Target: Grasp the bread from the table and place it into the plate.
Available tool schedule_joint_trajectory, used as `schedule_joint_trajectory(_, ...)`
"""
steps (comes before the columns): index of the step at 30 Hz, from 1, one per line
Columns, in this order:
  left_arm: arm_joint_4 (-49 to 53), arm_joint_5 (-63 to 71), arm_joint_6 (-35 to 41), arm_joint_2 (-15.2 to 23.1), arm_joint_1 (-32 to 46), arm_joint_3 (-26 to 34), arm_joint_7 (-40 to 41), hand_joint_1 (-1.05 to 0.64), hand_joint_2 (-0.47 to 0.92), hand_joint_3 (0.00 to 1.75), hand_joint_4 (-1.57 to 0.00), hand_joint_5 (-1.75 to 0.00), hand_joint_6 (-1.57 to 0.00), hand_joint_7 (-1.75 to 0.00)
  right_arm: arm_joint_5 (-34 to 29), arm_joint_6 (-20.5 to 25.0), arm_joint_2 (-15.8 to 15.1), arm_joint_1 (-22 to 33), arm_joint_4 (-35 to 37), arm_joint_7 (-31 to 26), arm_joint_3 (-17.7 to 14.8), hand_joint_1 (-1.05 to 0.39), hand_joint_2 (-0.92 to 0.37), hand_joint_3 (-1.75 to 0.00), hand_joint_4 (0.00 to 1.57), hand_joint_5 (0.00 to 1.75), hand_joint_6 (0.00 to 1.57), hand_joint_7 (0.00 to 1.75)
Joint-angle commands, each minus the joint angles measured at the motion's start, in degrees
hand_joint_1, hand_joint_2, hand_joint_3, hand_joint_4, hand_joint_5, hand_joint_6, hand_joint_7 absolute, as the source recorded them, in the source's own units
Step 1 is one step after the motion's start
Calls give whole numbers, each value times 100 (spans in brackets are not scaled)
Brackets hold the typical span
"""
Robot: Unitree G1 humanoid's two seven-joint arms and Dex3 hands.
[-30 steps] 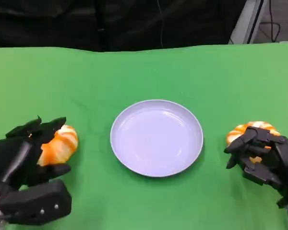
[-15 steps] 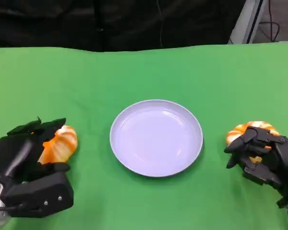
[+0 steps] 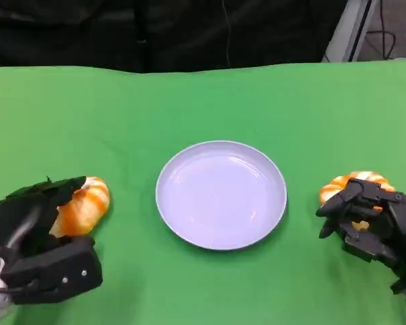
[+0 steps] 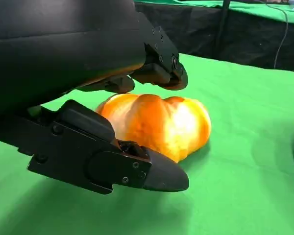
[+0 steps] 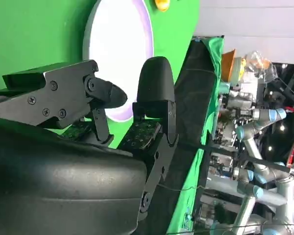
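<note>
Judging by how things lie, the task is at its start: the plate [image 3: 220, 194] holds nothing, and both breads are on the green surface [image 3: 203, 101].

Left of the plate, the left bread [image 3: 84, 205] sits on the surface, well apart from the rim. The left robot hand [image 3: 34, 233] cups it from the near side. In the left wrist view one finger [image 4: 159, 68] arches over the top of the bread [image 4: 157, 125] and the thumb [image 4: 112, 161] lies low along its near flank, so the bread sits between them. The thumb seems to touch it, while a sliver of gap shows under the upper finger. I judge the hand still open and not yet gripping; the bread rests on the cloth, unlifted.

Right of the plate, the right bread [image 3: 355, 186] lies just beyond the right robot hand [image 3: 369, 220], whose curled fingers hang over its near edge. Whether they touch it I cannot tell. In the right wrist view the fingers [image 5: 154, 98] stand apart with nothing between them, and the plate [image 5: 120, 54] shows beyond.

What is left: make each grasp, lift, carry inward to the plate, and release.
</note>
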Motion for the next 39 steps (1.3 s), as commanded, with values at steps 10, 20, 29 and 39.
schedule_joint_trajectory(10, 480, -29, 34, -59, -242, -177, 40, -84, 92, 28, -36, 0, -40, 0, 66, -7, -73, 42, -54, -8, -51, 4, -86, -59, 84, 140, 91, 94)
schedule_joint_trajectory(20, 665, -21, 54, -84, -346, -337, 71, -40, 92, 20, -35, 0, -43, -1, 67, 25, -83, 55, -74, -16, -41, 4, -86, -59, 84, 139, 91, 93)
schedule_joint_trajectory(29, 693, -87, 24, -79, -361, -355, -60, -18, 92, 16, -34, 0, -43, 0, 51, 18, -89, 57, -85, -27, -36, 3, -86, -58, 85, 138, 91, 92)
schedule_joint_trajectory(39, 707, -130, 53, -81, -362, -417, -80, -4, 92, 12, -36, -1, -46, -1, 59, -13, -83, 56, -83, -26, -40, 3, -86, -58, 85, 138, 92, 92)
